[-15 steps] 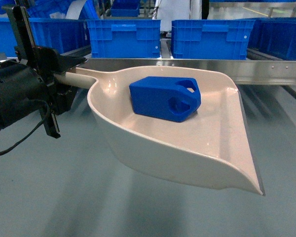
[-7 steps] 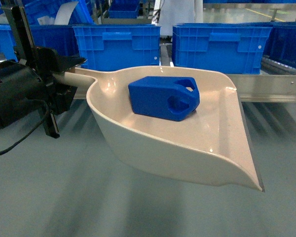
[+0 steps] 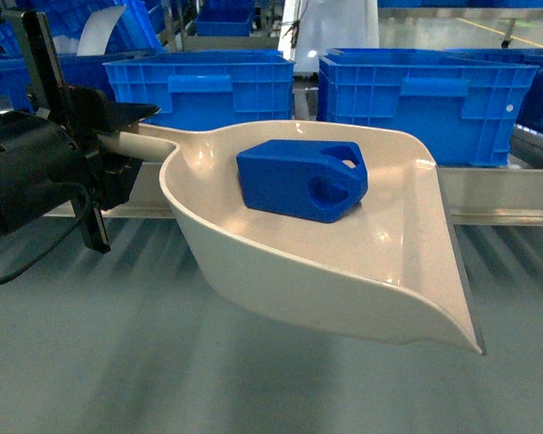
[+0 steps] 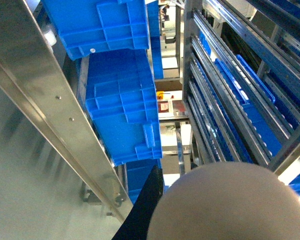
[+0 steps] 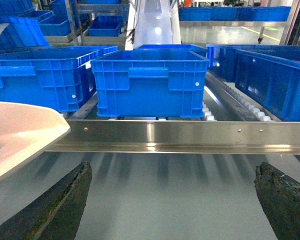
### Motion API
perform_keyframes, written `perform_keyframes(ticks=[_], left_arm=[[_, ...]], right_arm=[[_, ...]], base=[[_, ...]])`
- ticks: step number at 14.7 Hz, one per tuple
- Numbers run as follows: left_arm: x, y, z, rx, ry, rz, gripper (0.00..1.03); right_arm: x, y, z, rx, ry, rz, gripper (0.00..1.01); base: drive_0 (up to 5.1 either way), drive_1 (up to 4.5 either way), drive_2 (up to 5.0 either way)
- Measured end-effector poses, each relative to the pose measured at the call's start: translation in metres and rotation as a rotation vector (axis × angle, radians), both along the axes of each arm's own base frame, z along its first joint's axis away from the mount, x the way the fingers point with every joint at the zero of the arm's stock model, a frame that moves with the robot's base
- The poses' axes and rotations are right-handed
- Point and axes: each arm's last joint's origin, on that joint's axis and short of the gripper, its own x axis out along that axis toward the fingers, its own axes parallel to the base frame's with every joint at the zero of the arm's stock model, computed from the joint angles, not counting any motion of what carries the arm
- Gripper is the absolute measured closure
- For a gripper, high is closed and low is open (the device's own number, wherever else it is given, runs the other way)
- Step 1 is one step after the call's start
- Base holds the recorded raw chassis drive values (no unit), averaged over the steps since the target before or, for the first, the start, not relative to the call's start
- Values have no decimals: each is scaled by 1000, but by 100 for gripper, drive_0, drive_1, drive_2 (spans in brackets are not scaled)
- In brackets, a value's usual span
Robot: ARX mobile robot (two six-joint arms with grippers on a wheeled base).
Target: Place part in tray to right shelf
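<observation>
Left gripper (image 3: pixel 118 136): closed on handle of cream-white plastic scoop tray (image 3: pixel 407 262), left side of head view.
Small bright-blue plastic block (image 3: pixel 303 179): lying inside tray.
Right gripper (image 5: pixel 172 200): wide open, holding nothing.

part (image 3: pixel 302 180) in tray (image 3: pixel 407 271), shelf (image 3: pixel 502 194) behind

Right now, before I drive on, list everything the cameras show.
part: one, bright blue, lying in the tray
tray: one, cream-white, held by its handle, raised above the grey surface
shelf: one, steel front rail with white rollers behind, ahead of the tray
crates: several, blue, sitting on the shelf behind the rail
left gripper: black, shut on the tray handle
right gripper: black, open, empty, facing the rail
</observation>
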Motion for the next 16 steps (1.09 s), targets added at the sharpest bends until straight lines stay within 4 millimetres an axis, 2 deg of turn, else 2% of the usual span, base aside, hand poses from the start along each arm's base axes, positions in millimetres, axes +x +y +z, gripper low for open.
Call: perform_keyframes(ticks=[7, 13, 16], left_arm=[[0, -2, 0, 0, 1, -9, 90], [0, -1, 0, -1, 1, -3, 90], [0, 0, 0, 0, 1, 1, 90]], right_arm=[[0, 0, 0, 0, 1, 0, 3], [0, 0, -1, 0, 5, 0, 3], [0, 0, -1, 0, 7, 0, 3]], base=[[225, 263, -481], [22, 454, -410], [0, 0, 0]])
